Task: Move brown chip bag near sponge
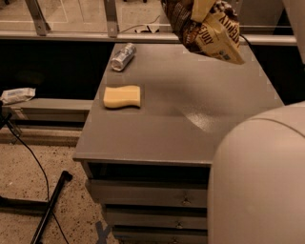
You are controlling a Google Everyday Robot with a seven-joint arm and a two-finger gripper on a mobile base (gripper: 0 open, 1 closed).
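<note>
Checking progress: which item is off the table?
The brown chip bag, hanging from the gripper at the top edge; sponge and can lie on the table.
</note>
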